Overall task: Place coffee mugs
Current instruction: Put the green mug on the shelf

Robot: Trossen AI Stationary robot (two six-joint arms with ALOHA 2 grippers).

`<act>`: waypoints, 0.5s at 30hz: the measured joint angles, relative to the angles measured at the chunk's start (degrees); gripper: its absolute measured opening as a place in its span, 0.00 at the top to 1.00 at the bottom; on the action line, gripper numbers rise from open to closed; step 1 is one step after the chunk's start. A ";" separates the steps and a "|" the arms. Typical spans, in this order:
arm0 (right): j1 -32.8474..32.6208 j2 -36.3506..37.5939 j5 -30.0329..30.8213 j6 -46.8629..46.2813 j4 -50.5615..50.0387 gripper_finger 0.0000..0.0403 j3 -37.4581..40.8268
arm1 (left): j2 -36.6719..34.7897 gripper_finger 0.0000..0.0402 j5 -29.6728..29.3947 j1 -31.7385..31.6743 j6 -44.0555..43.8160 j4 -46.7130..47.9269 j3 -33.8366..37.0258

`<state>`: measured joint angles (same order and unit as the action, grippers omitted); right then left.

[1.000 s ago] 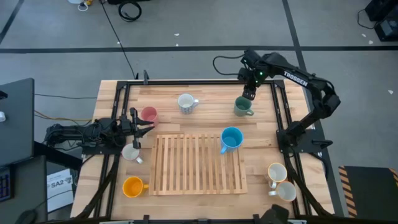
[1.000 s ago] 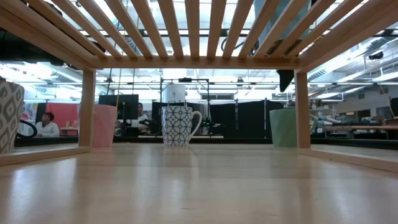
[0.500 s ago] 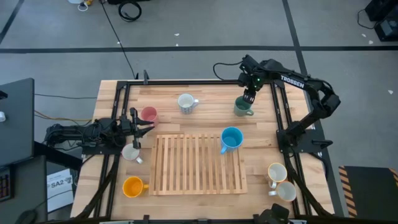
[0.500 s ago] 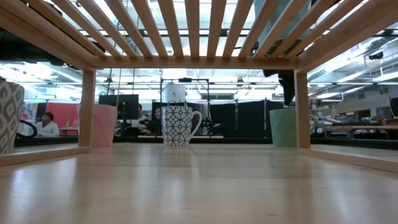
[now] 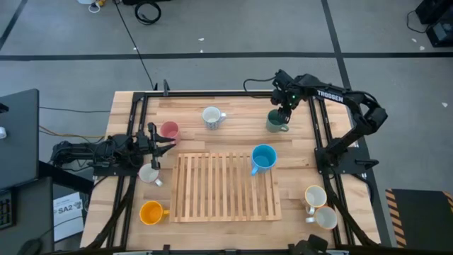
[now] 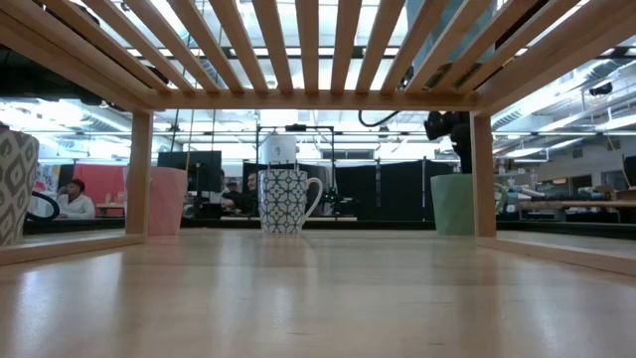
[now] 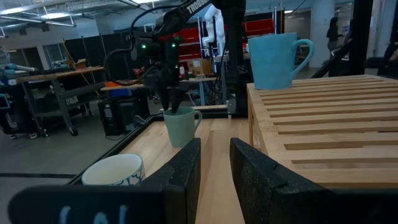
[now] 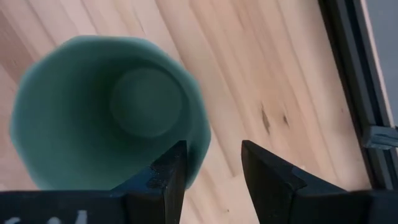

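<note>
The right tool (image 5: pixel 284 111) hangs just above the dark green mug (image 5: pixel 275 122), fingers parted over its rim, gripping nothing. The mug stands on the bench (image 5: pixel 233 113) beyond the slatted rack (image 5: pixel 225 188). The left tool (image 5: pixel 164 144), slightly parted and empty, waits beside the rack.

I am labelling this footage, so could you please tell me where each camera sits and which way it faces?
High view: overhead, straight down on the table; both arms show.
Low view: table height, under the wooden rack, facing the room; the right arm drops in.
Left wrist view: over the left end effector, looking across the table.
Right wrist view: over the right end effector, looking down.
Shared: all four show the green mug.
</note>
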<state>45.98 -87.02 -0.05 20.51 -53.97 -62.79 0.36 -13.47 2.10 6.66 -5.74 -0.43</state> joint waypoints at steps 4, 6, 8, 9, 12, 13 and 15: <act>-0.02 0.00 -0.01 -0.09 1.48 0.61 1.22 | 0.00 0.77 0.00 -0.01 0.00 -0.01 -0.01; -0.02 0.00 -0.02 -0.66 2.49 0.61 2.08 | 0.00 0.77 0.00 -0.01 0.00 -0.02 -0.02; -0.02 0.00 -0.02 -1.26 3.20 0.61 2.93 | 0.00 0.77 -0.01 0.00 0.00 -0.01 -0.02; -0.02 0.00 -0.02 -1.35 3.29 0.61 3.22 | 0.00 0.77 0.00 0.01 0.00 0.00 -0.02; -0.02 0.00 -0.02 -1.49 3.24 0.61 3.59 | 0.00 0.77 0.00 0.01 0.01 0.00 -0.01; -0.02 0.00 -0.02 -1.49 3.25 0.61 3.59 | 0.00 0.77 0.00 -0.01 0.02 0.00 -0.02; -0.02 0.00 -0.02 -1.49 3.32 0.62 3.59 | 0.00 0.77 0.00 -0.01 0.01 -0.01 -0.01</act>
<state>45.95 -87.02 -0.08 19.02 -50.66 -59.20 0.36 -13.47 2.10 6.66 -5.74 -0.43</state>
